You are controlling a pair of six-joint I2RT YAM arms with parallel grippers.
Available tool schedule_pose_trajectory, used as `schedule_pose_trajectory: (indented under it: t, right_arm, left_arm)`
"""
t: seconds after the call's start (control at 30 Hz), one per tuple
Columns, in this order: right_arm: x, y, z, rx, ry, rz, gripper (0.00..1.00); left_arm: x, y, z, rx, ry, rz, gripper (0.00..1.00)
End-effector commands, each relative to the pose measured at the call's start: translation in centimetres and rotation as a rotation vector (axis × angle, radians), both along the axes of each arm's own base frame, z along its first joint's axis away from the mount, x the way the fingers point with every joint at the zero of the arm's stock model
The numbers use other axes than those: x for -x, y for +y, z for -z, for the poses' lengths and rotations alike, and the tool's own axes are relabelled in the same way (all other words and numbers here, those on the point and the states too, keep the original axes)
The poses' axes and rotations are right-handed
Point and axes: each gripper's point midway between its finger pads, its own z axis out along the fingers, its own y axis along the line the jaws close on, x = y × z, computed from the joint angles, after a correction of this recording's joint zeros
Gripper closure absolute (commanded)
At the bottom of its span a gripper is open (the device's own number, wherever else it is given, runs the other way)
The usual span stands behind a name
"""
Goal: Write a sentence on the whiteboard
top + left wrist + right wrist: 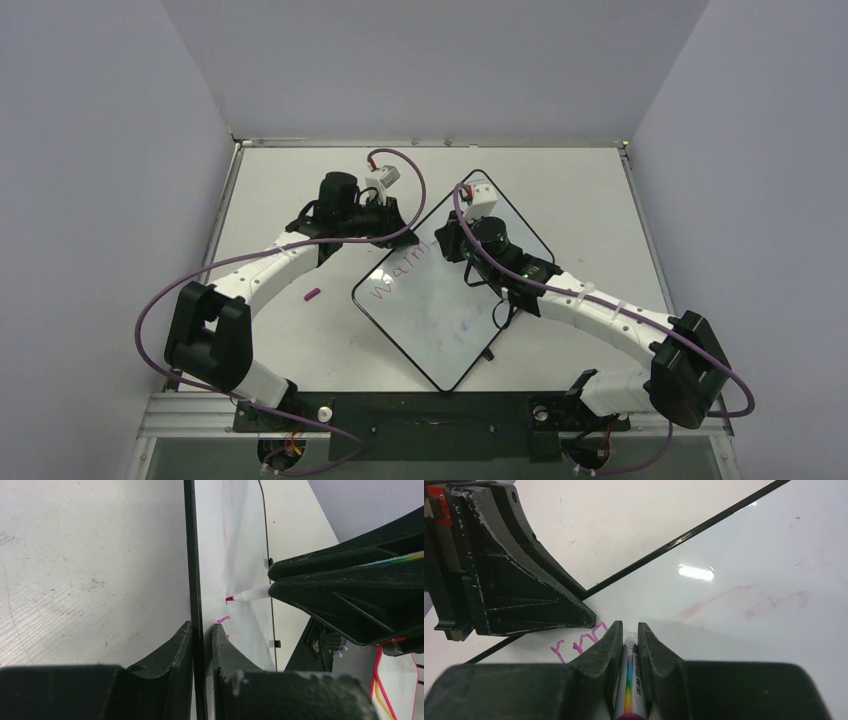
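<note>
The whiteboard (450, 330) lies turned like a diamond on the table. The sentence (395, 280) stands as pink letters reading roughly "Warm" near the board's upper left edge. My left gripper (403, 233) is shut on the black rim (196, 580) of that edge, one finger on each side. My right gripper (452, 245) hovers over the board just right of the letters, shut on a white marker (630, 690) with a rainbow stripe. The marker's pink tip (230, 600) is at the board surface beyond the last stroke (223, 619). The letters (579, 642) lie left of my right fingers.
A small pink cap-like piece (312, 295) lies on the off-white tabletop (290, 200) left of the board. Faint old reddish smudges (774, 602) mark the board. The two grippers are close together; the left one (509, 575) stands just beside the right one's fingers. Grey walls enclose the table.
</note>
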Motion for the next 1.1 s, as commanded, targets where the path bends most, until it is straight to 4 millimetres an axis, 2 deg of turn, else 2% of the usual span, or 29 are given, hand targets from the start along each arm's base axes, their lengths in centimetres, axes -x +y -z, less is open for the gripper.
schedule_pose_trajectory:
  t: [0.0, 0.6, 1.07]
  right_arm:
    - [-1.2, 0.6, -1.8, -0.049, -0.04, 0.004, 1.0]
    - [-1.7, -0.3, -0.1, -0.042, -0.01, 0.027, 1.0]
    - [-2.7, -1.4, 0.1, -0.04, -0.007, 0.055, 1.0]
  left_arm:
    - [-1.4, 1.1, -0.3, -0.063, -0.118, -0.028, 1.0]
    - [-1.4, 1.1, -0.3, -0.065, -0.119, -0.029, 1.0]
    - [-1.4, 1.1, -0.2, -0.066, -0.117, -0.029, 1.0]
